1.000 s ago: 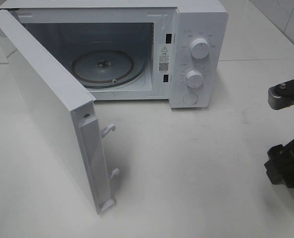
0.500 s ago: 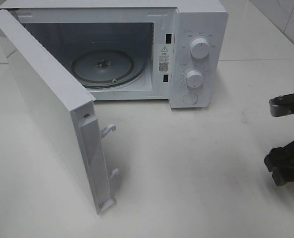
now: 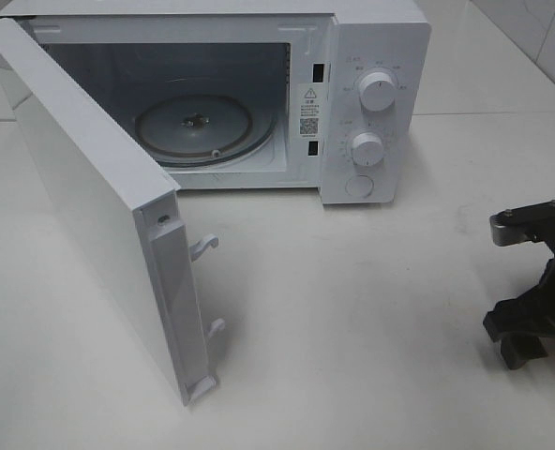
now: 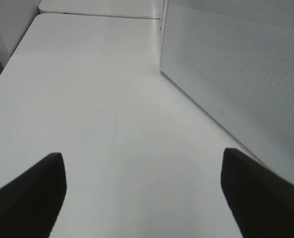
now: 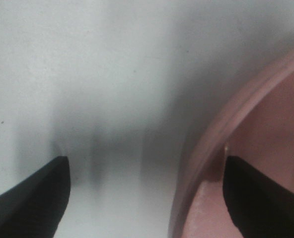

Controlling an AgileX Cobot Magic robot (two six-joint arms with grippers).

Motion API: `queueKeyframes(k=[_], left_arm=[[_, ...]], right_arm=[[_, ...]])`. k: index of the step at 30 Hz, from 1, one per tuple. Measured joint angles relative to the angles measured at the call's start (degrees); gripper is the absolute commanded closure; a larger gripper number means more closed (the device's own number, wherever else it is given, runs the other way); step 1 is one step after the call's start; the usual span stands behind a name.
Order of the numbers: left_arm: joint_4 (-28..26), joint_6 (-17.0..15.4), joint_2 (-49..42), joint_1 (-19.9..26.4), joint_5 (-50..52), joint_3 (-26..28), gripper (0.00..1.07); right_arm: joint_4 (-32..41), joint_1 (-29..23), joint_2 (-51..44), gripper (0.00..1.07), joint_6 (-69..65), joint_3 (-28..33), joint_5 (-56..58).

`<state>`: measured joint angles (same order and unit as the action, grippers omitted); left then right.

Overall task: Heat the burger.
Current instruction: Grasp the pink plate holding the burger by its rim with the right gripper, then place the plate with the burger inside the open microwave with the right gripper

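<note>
Fetching stage of heating the burger — not in view anywhere, likely on the pink plate [image 5: 266, 129]. At 12 o'clock the microwave [image 3: 371, 103], door [image 3: 90, 206] swung open toward 8, turntable [image 3: 195, 127] bare. At 3 o'clock the right gripper [image 5: 144, 193], jaws wide with the plate rim between them — not yet closed. Likewise the left gripper [image 4: 144, 193], wide and empty. Next: close on the rim, lift level, carry inside.

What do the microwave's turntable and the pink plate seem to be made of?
Turntable: probably clear glass, since it is see-through with bright glints along the rim. Pink plate: smooth with a soft sheen, either plastic or glazed ceramic; the blurred close-up leaves that open.
</note>
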<state>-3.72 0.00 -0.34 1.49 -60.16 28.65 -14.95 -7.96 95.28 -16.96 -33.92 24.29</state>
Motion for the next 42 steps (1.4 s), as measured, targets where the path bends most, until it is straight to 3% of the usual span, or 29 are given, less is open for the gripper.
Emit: queueKeyframes(k=[4, 10, 11, 13, 14, 15, 16, 17, 32, 42], left_arm=[[0.0, 0.0, 0.0, 0.0, 0.0, 0.0, 0.29], [0.0, 0.0, 0.0, 0.0, 0.0, 0.0, 0.29], [0.0, 0.0, 0.0, 0.0, 0.0, 0.0, 0.29], [0.0, 0.0, 0.0, 0.0, 0.0, 0.0, 0.29], [0.0, 0.0, 0.0, 0.0, 0.0, 0.0, 0.29], [0.0, 0.0, 0.0, 0.0, 0.0, 0.0, 0.29], [0.0, 0.0, 0.0, 0.0, 0.0, 0.0, 0.29], [0.0, 0.0, 0.0, 0.0, 0.0, 0.0, 0.29], [0.0, 0.0, 0.0, 0.0, 0.0, 0.0, 0.29], [0.0, 0.0, 0.0, 0.0, 0.0, 0.0, 0.29]], right_arm=[[-0.4, 0.0, 0.9, 0.3, 0.1, -0.1, -0.8], [-0.5, 0.0, 1.8, 0.47, 0.0, -0.6, -1.2], [-1.1, 0.0, 1.8, 0.6, -0.4, -0.6, -1.3], [-1.7, 0.0, 1.8, 0.66, -0.4, -0.6, -1.3], [-2.9, 0.2, 1.9, 0.81, -0.5, -0.6, -1.2], [-2.9, 0.2, 1.9, 0.81, -0.5, -0.6, -1.2], [-4.1, 0.4, 1.9, 0.97, -0.7, -0.6, -0.9], [-4.6, 0.5, 1.9, 1.04, -1.1, -0.7, -0.3], [-4.4, 0.4, 0.5, 1.07, -3.0, -2.1, 5.8], [-10.5, -6.3, -3.5, 1.07, -10.2, -2.1, 10.9]])
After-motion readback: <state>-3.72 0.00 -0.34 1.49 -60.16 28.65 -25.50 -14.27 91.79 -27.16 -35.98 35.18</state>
